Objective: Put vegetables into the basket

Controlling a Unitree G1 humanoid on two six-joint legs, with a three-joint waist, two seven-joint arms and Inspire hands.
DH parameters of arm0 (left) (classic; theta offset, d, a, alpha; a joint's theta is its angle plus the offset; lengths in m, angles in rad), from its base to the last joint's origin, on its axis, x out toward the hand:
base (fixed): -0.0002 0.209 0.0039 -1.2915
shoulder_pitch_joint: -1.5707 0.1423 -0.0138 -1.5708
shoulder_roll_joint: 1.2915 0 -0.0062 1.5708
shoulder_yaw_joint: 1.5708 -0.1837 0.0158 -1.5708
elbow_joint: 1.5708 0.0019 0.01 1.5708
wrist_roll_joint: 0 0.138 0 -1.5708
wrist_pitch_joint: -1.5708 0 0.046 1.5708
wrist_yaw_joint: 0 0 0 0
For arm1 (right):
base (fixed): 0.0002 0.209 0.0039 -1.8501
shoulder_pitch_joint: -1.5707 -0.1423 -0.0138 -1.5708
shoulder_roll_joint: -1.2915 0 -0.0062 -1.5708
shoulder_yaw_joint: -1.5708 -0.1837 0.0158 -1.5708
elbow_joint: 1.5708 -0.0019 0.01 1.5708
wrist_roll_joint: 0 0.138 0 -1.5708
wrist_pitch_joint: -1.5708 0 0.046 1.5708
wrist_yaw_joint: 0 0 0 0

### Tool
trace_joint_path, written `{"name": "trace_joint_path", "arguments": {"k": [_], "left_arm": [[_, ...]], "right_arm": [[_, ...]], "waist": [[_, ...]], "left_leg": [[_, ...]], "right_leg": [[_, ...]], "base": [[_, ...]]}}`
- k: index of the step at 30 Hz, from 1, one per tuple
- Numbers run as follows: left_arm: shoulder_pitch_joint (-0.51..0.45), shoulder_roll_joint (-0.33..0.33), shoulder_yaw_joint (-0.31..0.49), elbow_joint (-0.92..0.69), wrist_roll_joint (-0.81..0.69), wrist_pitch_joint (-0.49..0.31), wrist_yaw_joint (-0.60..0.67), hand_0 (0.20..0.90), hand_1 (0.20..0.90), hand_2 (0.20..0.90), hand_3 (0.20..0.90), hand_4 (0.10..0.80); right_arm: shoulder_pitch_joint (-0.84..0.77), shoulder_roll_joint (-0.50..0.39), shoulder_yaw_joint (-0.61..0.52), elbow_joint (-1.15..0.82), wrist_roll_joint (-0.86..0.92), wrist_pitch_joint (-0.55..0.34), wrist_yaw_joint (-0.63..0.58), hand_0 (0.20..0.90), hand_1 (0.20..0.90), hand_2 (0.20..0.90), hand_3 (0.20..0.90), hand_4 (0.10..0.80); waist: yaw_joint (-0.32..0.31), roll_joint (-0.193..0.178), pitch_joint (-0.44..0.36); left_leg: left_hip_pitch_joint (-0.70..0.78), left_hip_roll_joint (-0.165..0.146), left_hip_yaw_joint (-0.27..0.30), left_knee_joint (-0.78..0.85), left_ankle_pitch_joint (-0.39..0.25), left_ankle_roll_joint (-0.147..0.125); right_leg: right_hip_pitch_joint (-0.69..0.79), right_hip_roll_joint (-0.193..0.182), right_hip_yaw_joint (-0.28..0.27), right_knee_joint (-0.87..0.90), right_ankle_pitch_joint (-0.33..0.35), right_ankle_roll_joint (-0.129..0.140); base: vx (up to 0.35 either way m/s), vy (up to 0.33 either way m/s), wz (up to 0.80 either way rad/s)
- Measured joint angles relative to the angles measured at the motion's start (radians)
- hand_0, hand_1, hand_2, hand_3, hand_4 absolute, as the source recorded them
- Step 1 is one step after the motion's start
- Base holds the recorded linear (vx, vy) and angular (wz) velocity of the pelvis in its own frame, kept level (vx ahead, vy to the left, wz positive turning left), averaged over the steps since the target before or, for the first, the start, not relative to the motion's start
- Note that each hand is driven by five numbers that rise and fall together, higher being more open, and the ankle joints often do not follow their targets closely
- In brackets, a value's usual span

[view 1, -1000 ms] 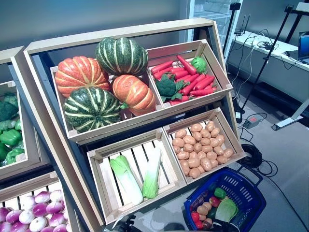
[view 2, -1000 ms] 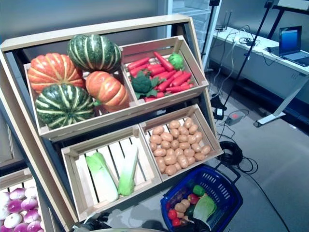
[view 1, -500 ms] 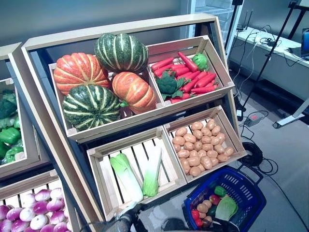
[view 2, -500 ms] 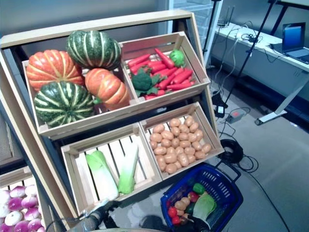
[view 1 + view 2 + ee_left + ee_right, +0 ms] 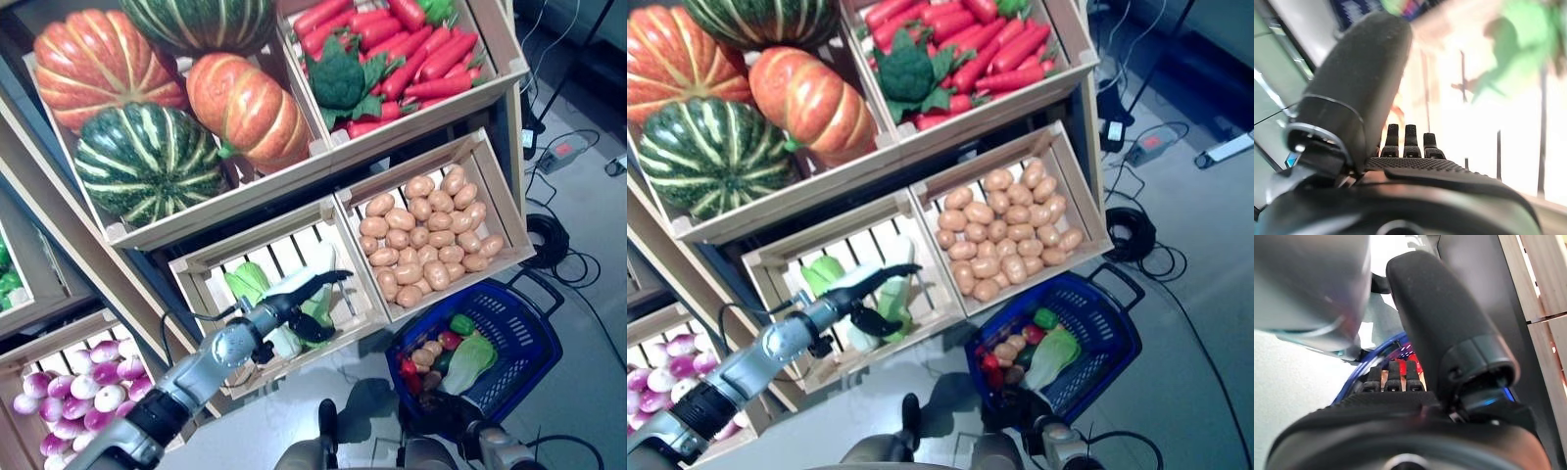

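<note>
My left hand [image 5: 294, 305] reaches into the lower left crate [image 5: 196, 269] of the stand. Its fingers are straight and open, lying over pale green cabbages [image 5: 249, 281], with the thumb spread below. In the left wrist view its fingers [image 5: 1405, 142] point at the crate's bare slats, with a blurred green cabbage [image 5: 1518, 63] to the upper right. The blue basket [image 5: 534, 338] stands on the floor at the lower right and holds potatoes, red vegetables, a green pepper [image 5: 461, 324] and a pale cabbage [image 5: 470, 357]. My right hand [image 5: 1391, 406] waits open at the basket's near rim [image 5: 1352, 387].
The wooden stand has slanted crates above and beside the left hand. A crate of potatoes [image 5: 431, 235] sits right of the cabbage crate, just above the basket. Cables and a power strip [image 5: 563, 152] lie on the grey floor to the right.
The camera has tilted down and closer. My left arm has risen from the bottom edge and reached into the cabbage crate. The basket has not moved.
</note>
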Motion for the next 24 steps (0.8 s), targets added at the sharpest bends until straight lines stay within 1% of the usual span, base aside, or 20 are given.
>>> {"name": "trace_joint_path", "arguments": {"k": [1, 2, 4, 5, 7, 8, 10, 12, 13, 15, 18, 19, 22, 24], "left_arm": [[-0.005, 0.042, 0.023, -0.006, 0.064, 0.004, 0.023, 0.900, 0.900, 0.900, 0.900, 0.800], [-0.006, 0.057, 0.034, -0.011, 0.089, 0.007, 0.029, 0.900, 0.900, 0.900, 0.900, 0.800], [-0.010, 0.126, 0.080, -0.008, 0.192, 0.017, 0.055, 0.900, 0.900, 0.900, 0.900, 0.800], [-0.011, 0.150, 0.093, -0.007, 0.228, 0.018, 0.056, 0.900, 0.900, 0.900, 0.900, 0.800], [-0.016, 0.200, 0.103, -0.008, 0.295, 0.018, 0.056, 0.900, 0.900, 0.900, 0.900, 0.800], [-0.021, 0.234, 0.103, -0.007, 0.334, 0.018, 0.056, 0.900, 0.900, 0.900, 0.900, 0.800], [-0.031, 0.278, 0.103, -0.007, 0.393, 0.018, 0.056, 0.900, 0.900, 0.900, 0.900, 0.800], [-0.044, 0.321, 0.099, -0.007, 0.418, 0.019, 0.045, 0.900, 0.900, 0.900, 0.900, 0.800], [-0.060, 0.334, 0.093, -0.007, 0.424, 0.019, 0.026, 0.900, 0.900, 0.900, 0.900, 0.800], [-0.084, 0.336, 0.093, -0.009, 0.424, 0.024, 0.000, 0.900, 0.900, 0.900, 0.900, 0.800], [-0.146, 0.362, 0.089, -0.021, 0.445, 0.017, -0.060, 0.900, 0.900, 0.900, 0.900, 0.800], [-0.182, 0.380, 0.066, -0.020, 0.450, 0.015, -0.071, 0.900, 0.900, 0.900, 0.900, 0.800], [-0.225, 0.395, 0.027, -0.021, 0.466, 0.011, -0.086, 0.900, 0.900, 0.900, 0.900, 0.800], [-0.285, 0.416, -0.029, -0.025, 0.489, -0.008, -0.107, 0.900, 0.900, 0.900, 0.900, 0.800]], "right_arm": [[-0.006, -0.009, 0.000, 0.000, 0.013, -0.007, 0.004, 0.900, 0.900, 0.900, 0.900, 0.800], [-0.008, -0.012, -0.001, -0.001, 0.028, -0.011, 0.004, 0.900, 0.900, 0.900, 0.900, 0.800], [-0.010, -0.024, -0.002, 0.001, 0.032, -0.026, 0.004, 0.900, 0.900, 0.900, 0.900, 0.800], [-0.008, -0.026, -0.002, 0.003, 0.032, -0.030, 0.004, 0.900, 0.900, 0.900, 0.900, 0.800], [-0.010, -0.026, -0.002, 0.006, 0.033, -0.043, 0.004, 0.900, 0.900, 0.900, 0.900, 0.800], [-0.017, -0.026, -0.002, 0.003, 0.042, -0.051, 0.004, 0.900, 0.900, 0.900, 0.900, 0.800], [-0.035, -0.026, -0.003, -0.003, 0.072, -0.062, 0.003, 0.900, 0.900, 0.900, 0.900, 0.800], [-0.061, -0.028, -0.004, -0.013, 0.075, -0.069, 0.003, 0.900, 0.900, 0.900, 0.900, 0.800], [-0.068, -0.028, -0.004, -0.021, 0.075, -0.073, 0.003, 0.900, 0.900, 0.900, 0.900, 0.800], [-0.074, -0.028, -0.004, -0.026, 0.076, -0.075, 0.003, 0.900, 0.900, 0.900, 0.900, 0.800], [-0.105, -0.030, -0.005, -0.033, 0.076, -0.083, 0.003, 0.900, 0.900, 0.900, 0.900, 0.800], [-0.122, -0.031, -0.005, -0.035, 0.076, -0.083, 0.003, 0.900, 0.900, 0.900, 0.900, 0.800], [-0.138, -0.033, -0.005, -0.040, 0.078, -0.083, 0.003, 0.900, 0.900, 0.900, 0.900, 0.800], [-0.163, -0.037, -0.002, -0.042, 0.089, -0.083, 0.003, 0.900, 0.900, 0.900, 0.900, 0.800]], "waist": [[0.006, -0.003, 0.020], [0.005, -0.003, 0.027], [0.013, -0.006, 0.061], [0.021, -0.009, 0.071], [0.034, -0.015, 0.088], [0.034, -0.018, 0.109], [0.036, -0.023, 0.142], [0.035, -0.030, 0.179], [0.035, -0.032, 0.198], [0.036, -0.036, 0.212], [0.039, -0.049, 0.229], [0.039, -0.054, 0.244], [0.039, -0.057, 0.254], [0.038, -0.058, 0.261]], "left_leg": [[-0.003, 0.002, -0.009, 0.001, 0.002, -0.003], [-0.005, 0.002, -0.014, 0.002, 0.002, -0.004], [-0.024, 0.003, -0.032, 0.012, 0.004, -0.007], [-0.031, 0.004, -0.033, 0.014, 0.005, -0.008], [-0.053, 0.004, -0.039, 0.024, 0.005, -0.009], [-0.064, 0.003, -0.047, 0.031, 0.005, -0.009], [-0.094, 0.002, -0.054, 0.046, 0.006, -0.010], [-0.113, 0.002, -0.054, 0.054, 0.007, -0.011], [-0.114, 0.001, -0.054, 0.057, 0.007, -0.011], [-0.116, 0.001, -0.055, 0.057, 0.007, -0.011], [-0.148, 0.001, -0.056, 0.064, 0.009, -0.013], [-0.152, 0.001, -0.056, 0.065, 0.010, -0.015], [-0.156, 0.001, -0.057, 0.065, 0.010, -0.015], [-0.168, 0.000, -0.057, 0.065, 0.010, -0.016]], "right_leg": [[0.000, 0.002, -0.004, 0.000, -0.001, -0.003], [0.000, 0.002, -0.010, 0.000, -0.002, -0.004], [-0.005, 0.003, -0.026, 0.000, -0.002, -0.006], [-0.011, 0.004, -0.026, 0.000, -0.002, -0.007], [-0.027, 0.005, -0.030, 0.001, 0.002, -0.010], [-0.033, 0.004, -0.038, 0.006, 0.002, -0.010], [-0.055, 0.003, -0.044, 0.010, 0.005, -0.013], [-0.074, 0.002, -0.043, 0.020, 0.007, -0.014], [-0.074, 0.002, -0.043, 0.022, 0.007, -0.014], [-0.075, 0.002, -0.044, 0.022, 0.007, -0.014], [-0.104, 0.003, -0.046, 0.023, 0.012, -0.017], [-0.107, 0.005, -0.047, 0.022, 0.014, -0.018], [-0.110, 0.006, -0.047, 0.023, 0.014, -0.018], [-0.121, 0.007, -0.048, 0.022, 0.015, -0.019]], "base": [[-0.068, -0.039, 0.07], [-0.068, -0.037, 0.17], [-0.052, -0.034, 0.21], [-0.070, -0.037, 0.11], [-0.092, -0.017, 0.08], [-0.100, -0.002, 0.17], [-0.097, 0.001, 0.11], [-0.080, -0.021, -0.01], [-0.075, -0.037, 0.02], [-0.126, -0.057, 0.02], [-0.102, -0.035, 0.02], [-0.077, -0.023, 0.01], [-0.077, -0.013, 0.01], [-0.099, -0.006, 0.02]]}}
